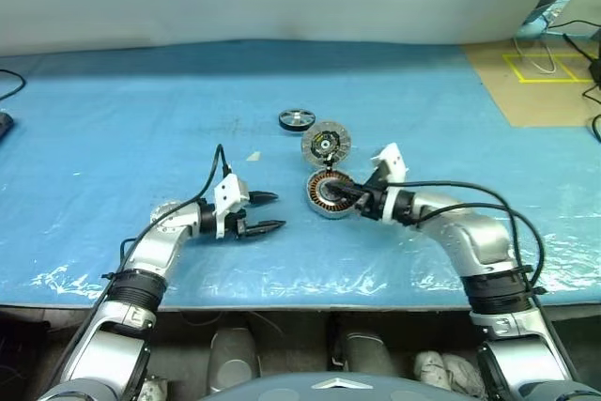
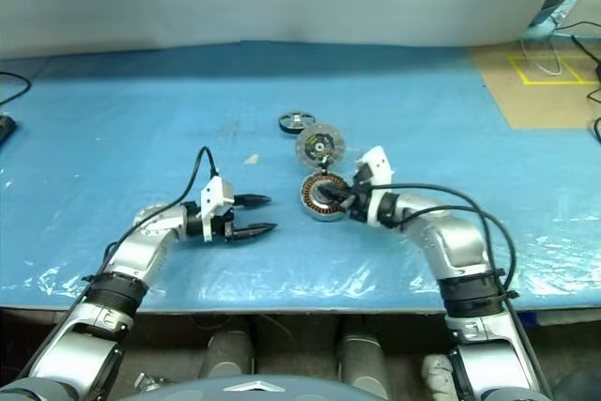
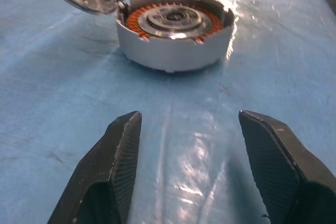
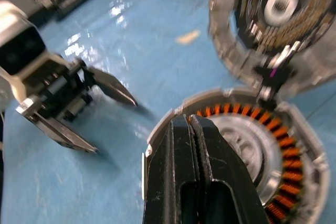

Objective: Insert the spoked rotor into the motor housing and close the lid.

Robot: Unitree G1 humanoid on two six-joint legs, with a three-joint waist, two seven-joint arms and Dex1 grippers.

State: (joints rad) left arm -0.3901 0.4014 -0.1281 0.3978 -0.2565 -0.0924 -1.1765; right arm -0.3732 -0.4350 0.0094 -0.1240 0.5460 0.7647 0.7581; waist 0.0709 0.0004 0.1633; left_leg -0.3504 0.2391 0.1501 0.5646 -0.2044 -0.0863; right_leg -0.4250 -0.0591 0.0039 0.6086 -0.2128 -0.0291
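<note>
We judge the rotor (image 1: 297, 120) still waits apart while our closed right hand (image 1: 340, 191) rests over the open motor housing (image 1: 328, 194); our open, empty left hand (image 1: 267, 212) must fetch it next.

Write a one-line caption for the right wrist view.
Shut right end effector poised over the motor housing with copper windings; hinged-open lid behind it, open left end effector facing across the blue table cover.

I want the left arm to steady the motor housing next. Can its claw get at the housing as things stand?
Probably yes. The left claw is open and points at the motor housing across bare blue sheet. The shut right claw reaches over the housing's right rim, leaving the near wall free.
</note>
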